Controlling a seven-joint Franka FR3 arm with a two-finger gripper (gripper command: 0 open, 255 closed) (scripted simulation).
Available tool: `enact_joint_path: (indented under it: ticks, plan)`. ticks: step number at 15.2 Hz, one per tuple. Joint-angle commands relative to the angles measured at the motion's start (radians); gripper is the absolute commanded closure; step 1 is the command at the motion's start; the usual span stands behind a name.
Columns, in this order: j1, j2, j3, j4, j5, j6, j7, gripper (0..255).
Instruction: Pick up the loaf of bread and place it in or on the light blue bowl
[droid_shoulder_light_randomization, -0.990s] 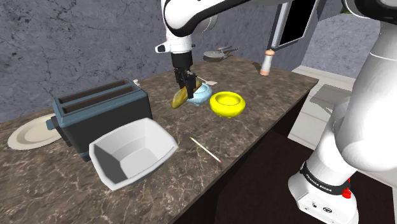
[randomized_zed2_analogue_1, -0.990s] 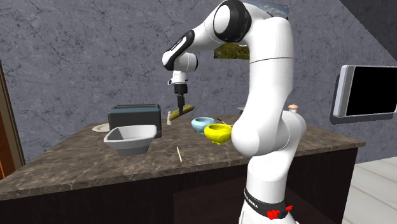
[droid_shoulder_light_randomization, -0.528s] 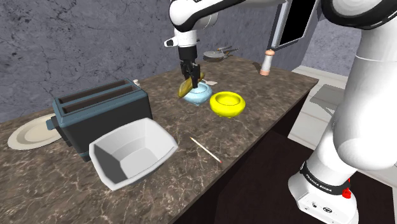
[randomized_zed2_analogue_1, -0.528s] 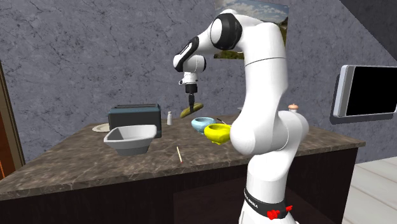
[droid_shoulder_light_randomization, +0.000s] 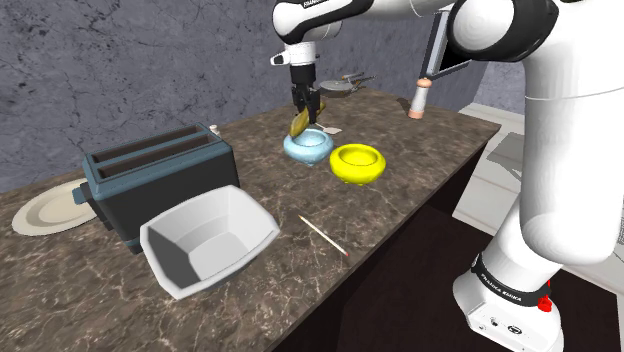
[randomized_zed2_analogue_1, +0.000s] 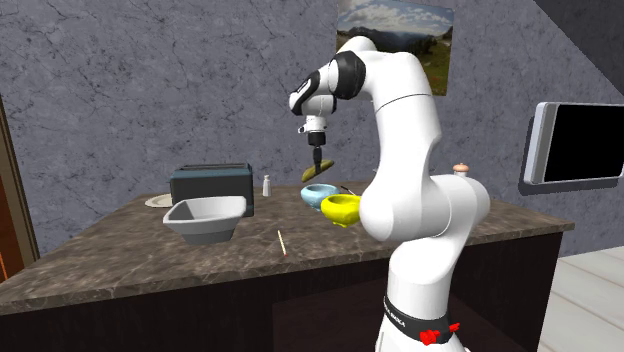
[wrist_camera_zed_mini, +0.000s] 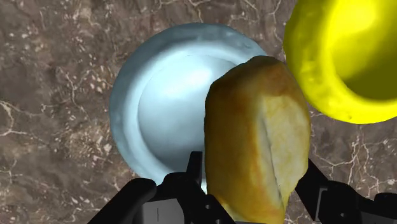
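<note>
A golden-brown loaf of bread (wrist_camera_zed_mini: 257, 137) is clasped between my black fingers, so my gripper (droid_shoulder_light_randomization: 304, 110) is shut on it. The loaf (droid_shoulder_light_randomization: 298, 123) hangs tilted just above the light blue bowl (droid_shoulder_light_randomization: 307, 148), which stands on the dark marble counter. Seen from the wrist, the bowl (wrist_camera_zed_mini: 165, 108) lies directly under the loaf, its hollow open below. In the second exterior view the gripper (randomized_zed2_analogue_1: 317, 159) holds the loaf (randomized_zed2_analogue_1: 316, 170) a little above the bowl (randomized_zed2_analogue_1: 317, 193).
A yellow bowl (droid_shoulder_light_randomization: 358, 162) stands right beside the blue one. A white square dish (droid_shoulder_light_randomization: 207, 240), a dark toaster (droid_shoulder_light_randomization: 160, 180), a pale plate (droid_shoulder_light_randomization: 45, 208), a thin stick (droid_shoulder_light_randomization: 324, 236) and a small shaker (droid_shoulder_light_randomization: 421, 97) share the counter (droid_shoulder_light_randomization: 400, 200).
The gripper has carried the loaf rightward and away in the shoulder view, from beside the blue bowl to above it.
</note>
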Motion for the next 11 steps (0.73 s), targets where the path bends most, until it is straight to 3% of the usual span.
enact_joint_path:
  ticks: [1,11]
  plan:
    - [-0.030,0.056,-0.012,0.085,0.003,-0.030,-0.039,255]
    - [-0.028,0.075,-0.010,-0.020,0.005,0.094,-0.043,255]
